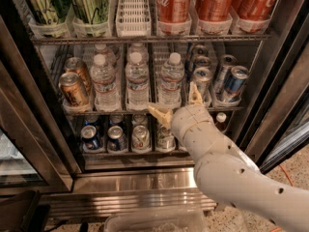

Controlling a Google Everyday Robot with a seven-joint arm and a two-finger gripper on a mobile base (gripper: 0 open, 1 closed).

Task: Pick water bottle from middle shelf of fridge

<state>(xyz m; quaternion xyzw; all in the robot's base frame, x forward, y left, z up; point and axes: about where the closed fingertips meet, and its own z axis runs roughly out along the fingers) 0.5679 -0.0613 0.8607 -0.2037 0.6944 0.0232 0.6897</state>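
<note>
The fridge stands open in the camera view. Its middle shelf holds three water bottles in white lane trays: left, middle and right, with more behind them. My gripper is open at the shelf's front edge, just below and in front of the right water bottle. One finger points left under that bottle's base. The other finger stands up at its right side. Nothing is held. My white arm comes in from the lower right.
Bronze cans stand left of the bottles, silver and blue cans to the right. Tall red cola cans and green cans fill the top rack. Short cans fill the lowest rack. Dark door frames flank both sides.
</note>
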